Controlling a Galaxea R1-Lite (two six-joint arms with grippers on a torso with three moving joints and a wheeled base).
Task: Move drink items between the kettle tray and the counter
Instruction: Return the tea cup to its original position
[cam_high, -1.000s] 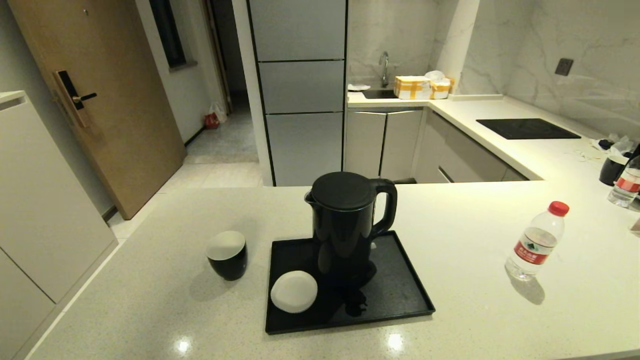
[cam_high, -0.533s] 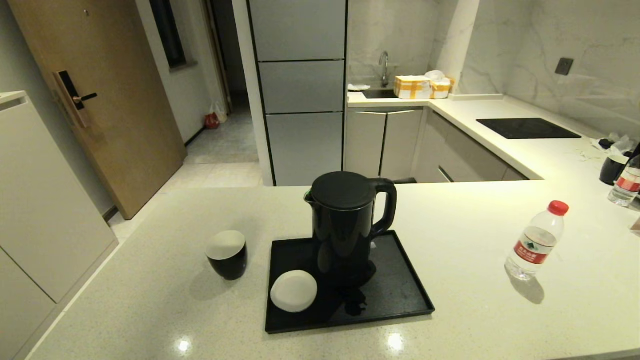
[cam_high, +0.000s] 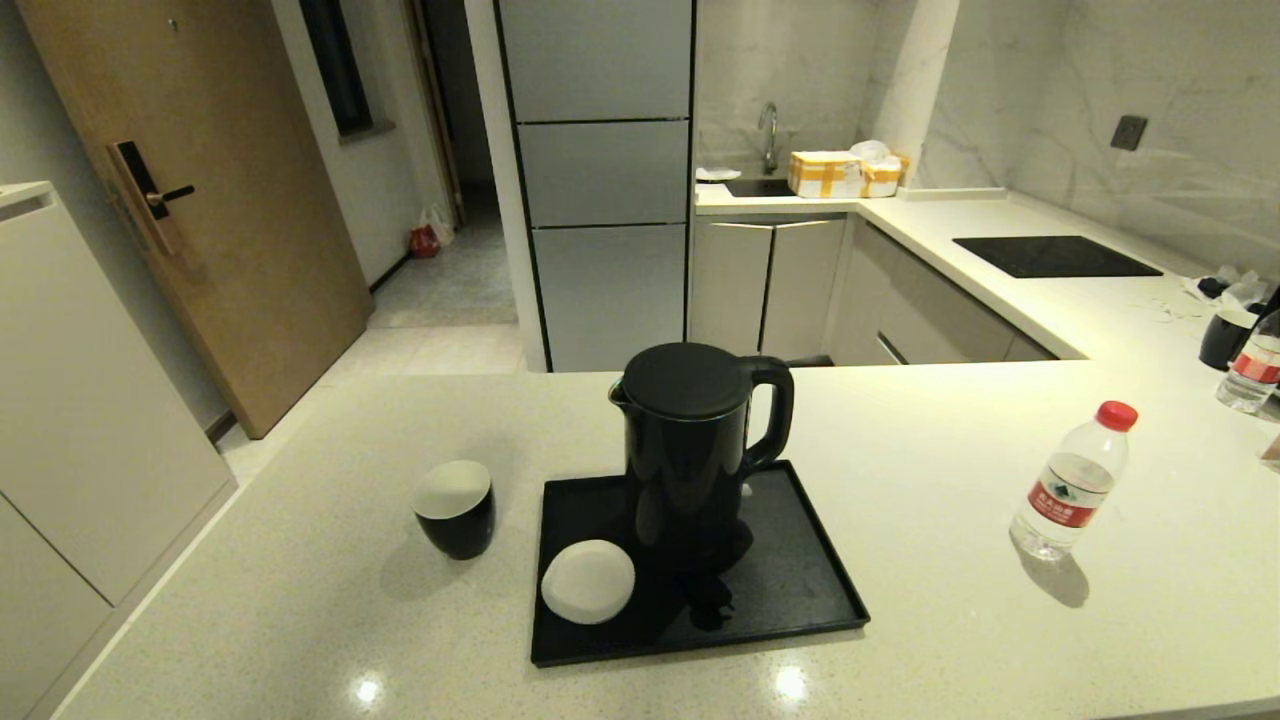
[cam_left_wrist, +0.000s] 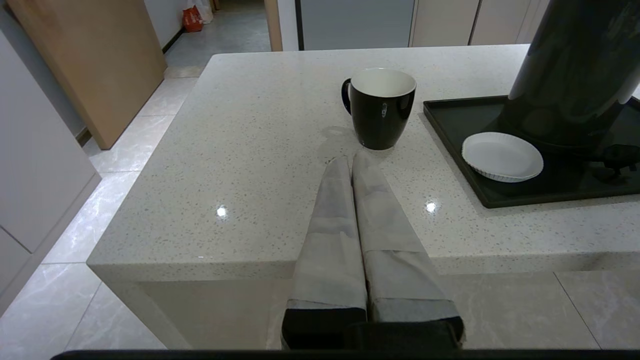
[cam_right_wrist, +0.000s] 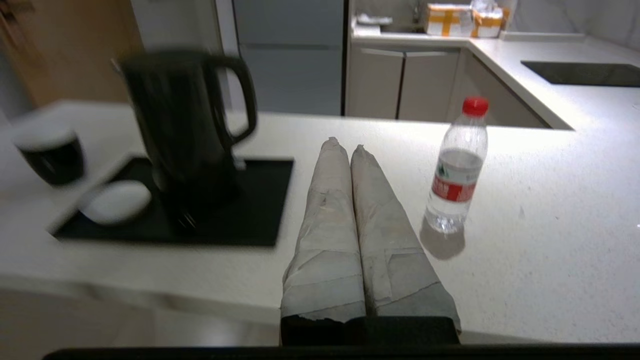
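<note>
On the counter (cam_high: 930, 640) the black cup (cam_high: 453, 508) with its white inside stands just left of the kettle tray (cam_high: 800, 575). Right of the tray, the red-capped water bottle (cam_high: 1075, 480) stands upright on the stone. The tray carries the tall black kettle (cam_high: 695, 450) and a white saucer (cam_high: 588, 582). My left gripper (cam_left_wrist: 350, 159) is shut and empty, high over the counter's near edge, its tips a short way before the cup (cam_left_wrist: 382, 107). My right gripper (cam_right_wrist: 345, 146) is shut and empty too, between the tray (cam_right_wrist: 260, 200) and the bottle (cam_right_wrist: 457, 167). Neither gripper shows in the head view.
A second dark cup (cam_high: 1225, 340) and bottle (cam_high: 1252, 372) sit at the far right edge. A black cooktop (cam_high: 1055, 257) lies in the back counter, with boxes (cam_high: 830, 173) by the sink. The counter's left side drops to the tiled floor (cam_left_wrist: 60, 295).
</note>
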